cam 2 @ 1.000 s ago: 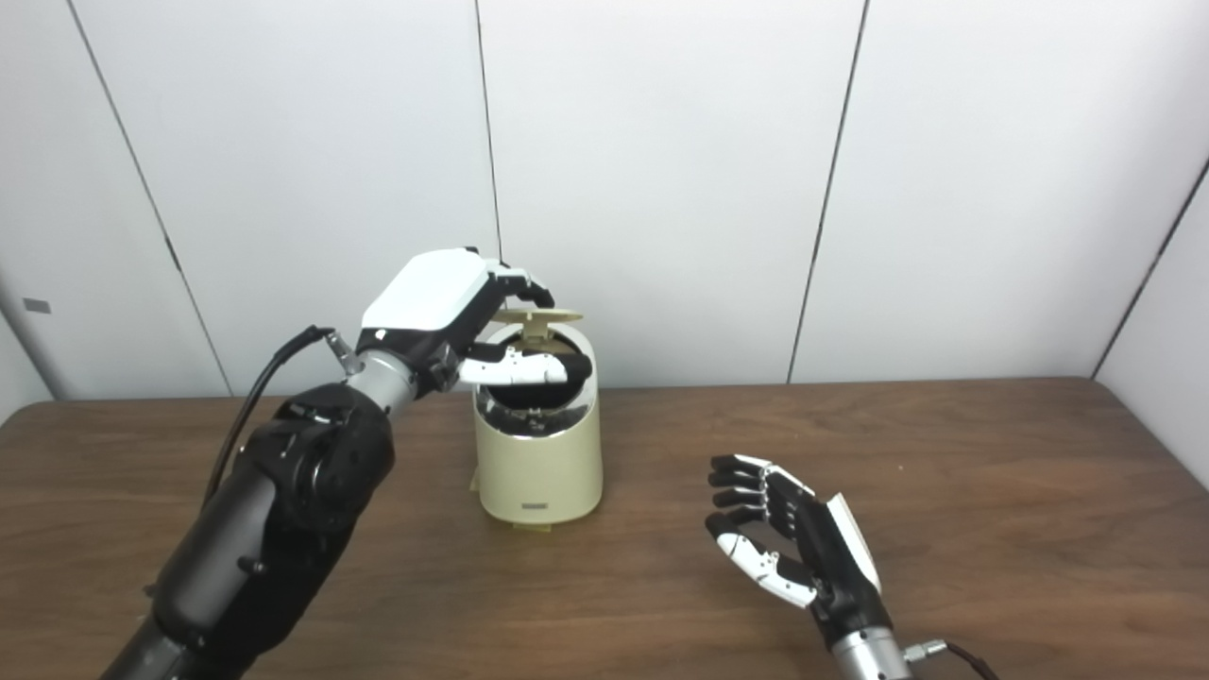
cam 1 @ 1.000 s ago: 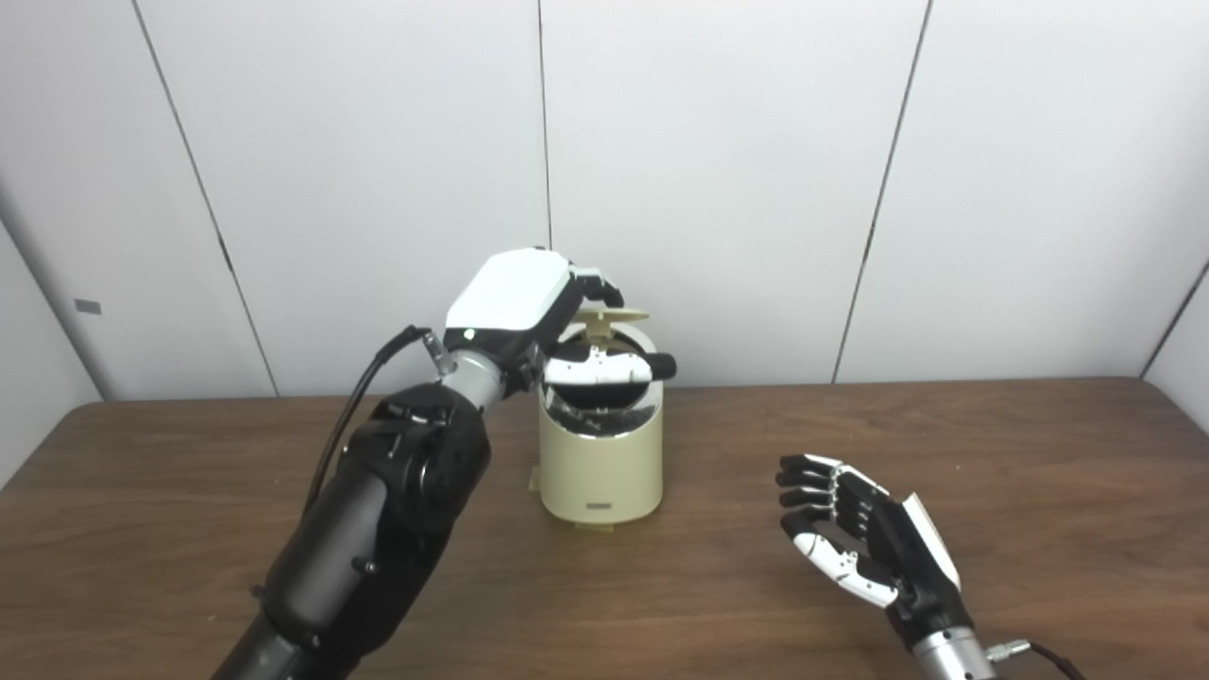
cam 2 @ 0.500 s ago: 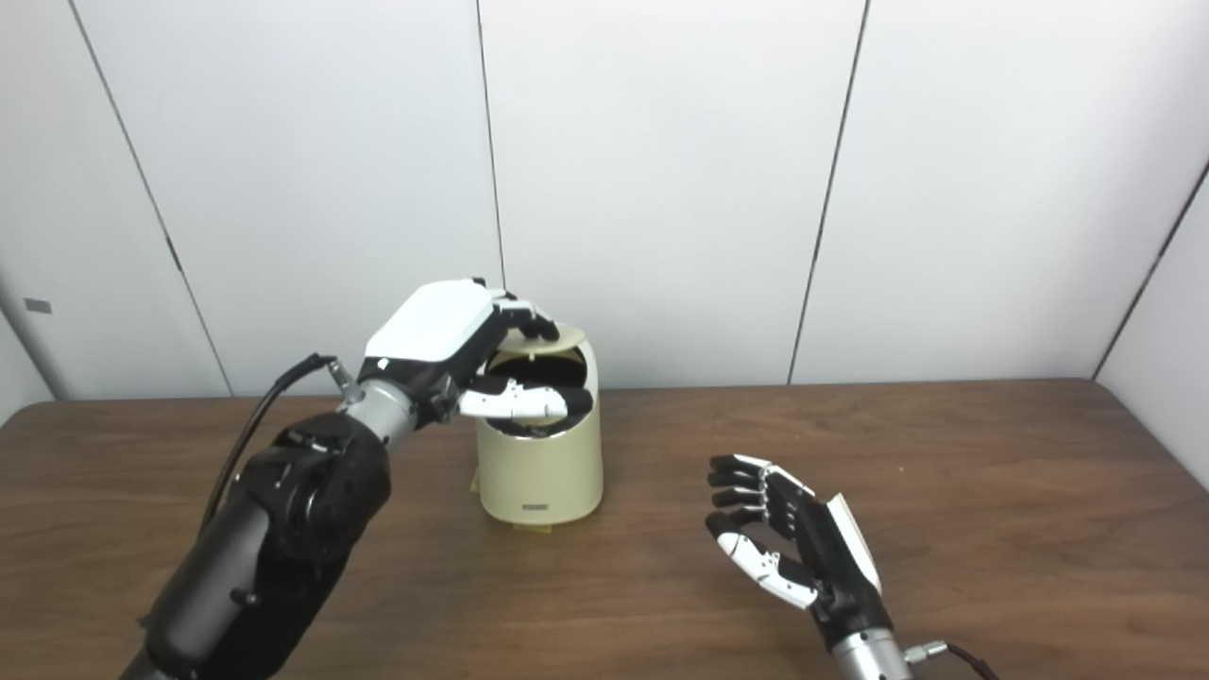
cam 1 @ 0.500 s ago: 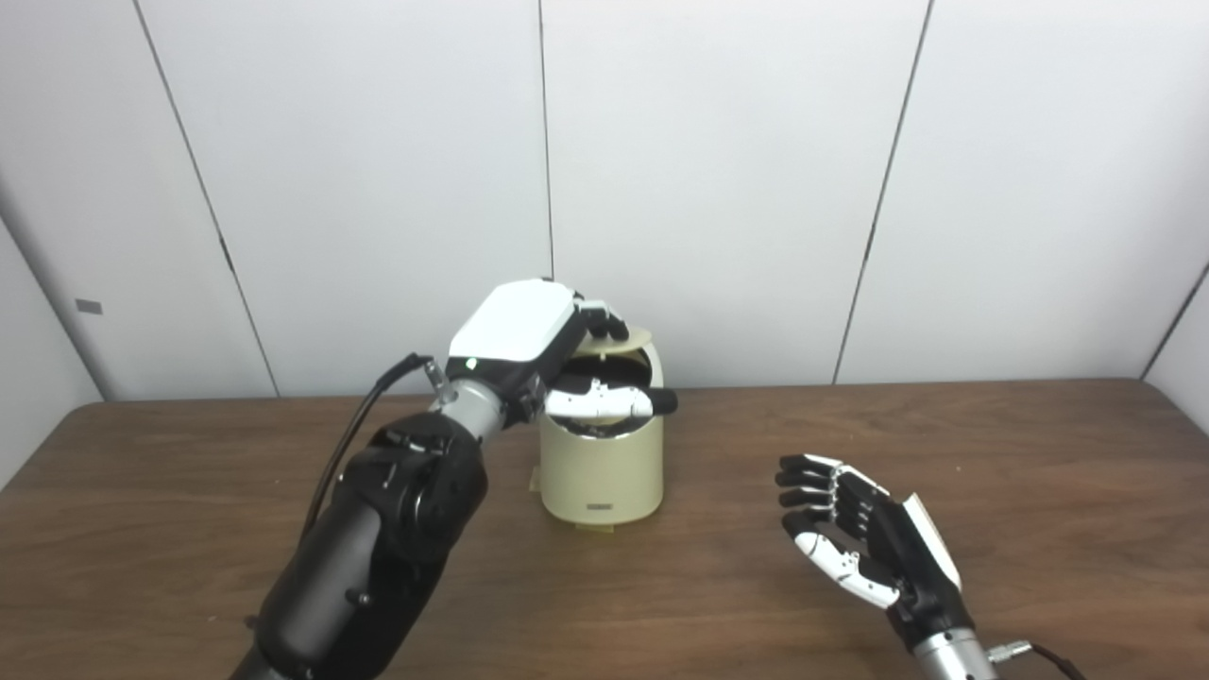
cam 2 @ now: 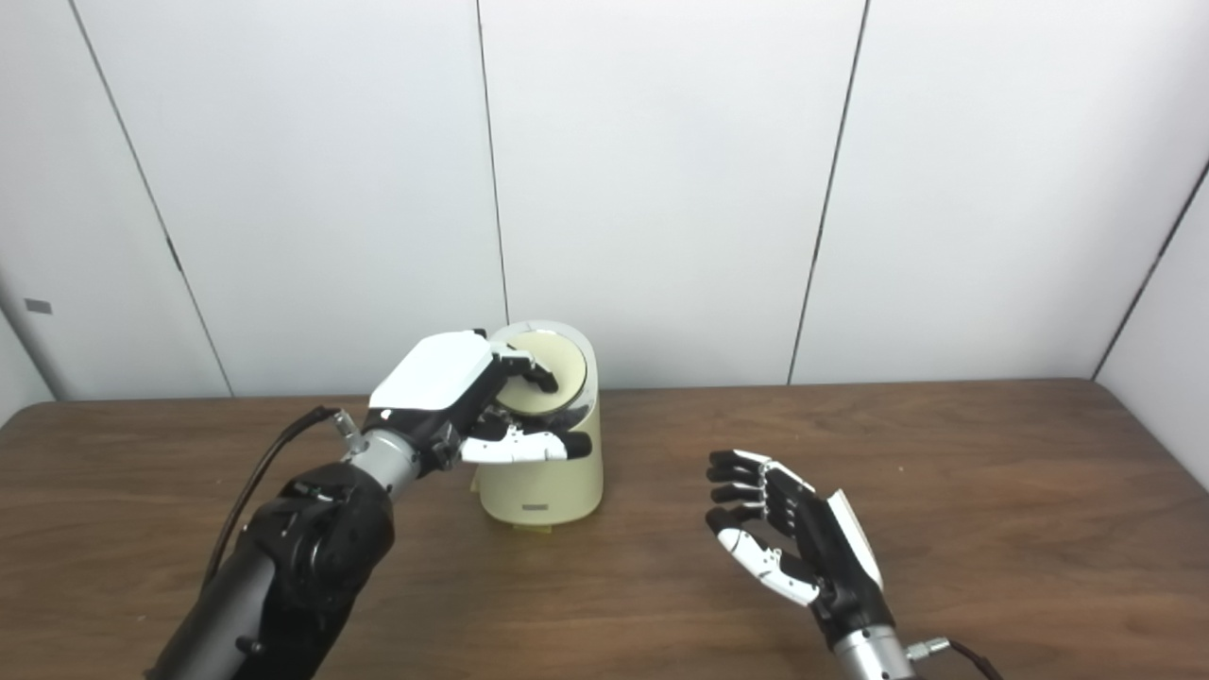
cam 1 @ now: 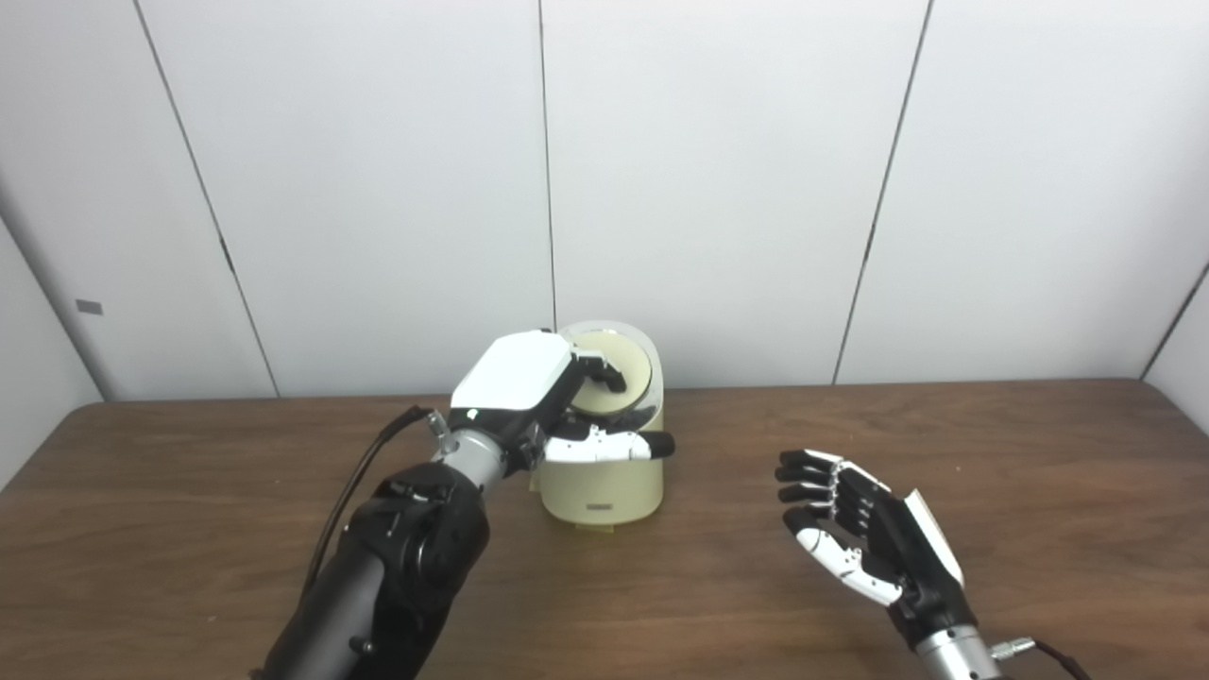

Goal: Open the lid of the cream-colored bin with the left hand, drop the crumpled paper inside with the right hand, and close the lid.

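Observation:
The cream-colored bin (cam 1: 604, 486) stands on the table at the back, centre left. Its round lid (cam 1: 625, 370) lies down flat on the rim. My left hand (cam 1: 515, 382) rests its fingertips (cam 1: 607, 374) on top of the lid, while the thumb (cam 1: 614, 446) stretches across the bin's front without gripping. My right hand (cam 1: 864, 543) hovers open and empty over the table to the bin's right, palm facing left. No crumpled paper shows in either view.
The brown wooden table (cam 1: 945, 425) runs to a white panelled wall (cam 1: 718, 189) just behind the bin. A black cable (cam 1: 354, 482) loops off my left forearm. My left forearm (cam 1: 397, 567) crosses the table's near left part.
My left hand has come down with the lid, which went from tilted up over the dark opening to lying flat on the bin. The right hand has barely moved.

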### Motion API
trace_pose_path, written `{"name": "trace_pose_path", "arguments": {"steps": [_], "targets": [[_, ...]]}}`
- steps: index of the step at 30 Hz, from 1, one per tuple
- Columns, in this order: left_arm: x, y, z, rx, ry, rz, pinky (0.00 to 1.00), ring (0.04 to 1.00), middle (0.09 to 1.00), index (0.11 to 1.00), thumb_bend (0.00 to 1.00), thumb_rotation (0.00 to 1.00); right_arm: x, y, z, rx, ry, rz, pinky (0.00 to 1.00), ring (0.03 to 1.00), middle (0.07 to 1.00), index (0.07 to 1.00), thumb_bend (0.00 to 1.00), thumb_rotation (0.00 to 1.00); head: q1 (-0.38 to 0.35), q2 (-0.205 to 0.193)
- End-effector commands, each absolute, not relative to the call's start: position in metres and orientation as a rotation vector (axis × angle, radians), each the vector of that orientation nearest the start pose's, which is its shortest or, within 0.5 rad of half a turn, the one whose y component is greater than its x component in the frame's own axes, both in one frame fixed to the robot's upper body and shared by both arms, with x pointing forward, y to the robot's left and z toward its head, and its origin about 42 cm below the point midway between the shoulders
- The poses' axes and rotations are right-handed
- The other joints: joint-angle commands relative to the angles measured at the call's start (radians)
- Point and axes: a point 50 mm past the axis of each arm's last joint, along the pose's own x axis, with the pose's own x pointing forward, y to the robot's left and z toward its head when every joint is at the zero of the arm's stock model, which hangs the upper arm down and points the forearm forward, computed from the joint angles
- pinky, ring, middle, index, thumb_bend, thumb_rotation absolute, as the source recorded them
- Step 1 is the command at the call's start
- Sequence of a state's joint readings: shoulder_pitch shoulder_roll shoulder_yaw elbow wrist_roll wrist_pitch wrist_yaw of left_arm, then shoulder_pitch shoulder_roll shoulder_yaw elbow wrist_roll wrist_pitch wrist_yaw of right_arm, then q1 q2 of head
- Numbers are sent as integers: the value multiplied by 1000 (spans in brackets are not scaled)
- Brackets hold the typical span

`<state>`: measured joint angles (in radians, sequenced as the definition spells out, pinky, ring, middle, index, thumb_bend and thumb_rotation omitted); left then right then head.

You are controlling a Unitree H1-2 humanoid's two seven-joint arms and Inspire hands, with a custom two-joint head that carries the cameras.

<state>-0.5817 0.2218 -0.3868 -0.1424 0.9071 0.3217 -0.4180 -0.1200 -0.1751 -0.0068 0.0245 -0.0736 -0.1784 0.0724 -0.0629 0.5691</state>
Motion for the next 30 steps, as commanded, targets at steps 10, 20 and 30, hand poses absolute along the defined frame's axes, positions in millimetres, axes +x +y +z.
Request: {"name": "trace_pose_path", "arguments": {"steps": [10, 20, 30], "targets": [[406, 142, 262, 1195, -282, -312, 1000, 861, 768, 760, 1000, 989, 323, -256, 162, -234, -321, 93, 593, 690, 730, 739, 264, 410, -2, 5], [410, 144, 237, 1247, -221, -360, 1000, 885, 776, 730, 1000, 1000, 323, -254, 163, -240, -324, 97, 593, 689, 729, 740, 256, 394, -1, 6], [398, 127, 207, 1560, -306, -418, 1000, 845, 748, 744, 1000, 920, 324, -250, 163, -241, -324, 96, 604, 684, 727, 740, 257, 373, -6, 7]]}}
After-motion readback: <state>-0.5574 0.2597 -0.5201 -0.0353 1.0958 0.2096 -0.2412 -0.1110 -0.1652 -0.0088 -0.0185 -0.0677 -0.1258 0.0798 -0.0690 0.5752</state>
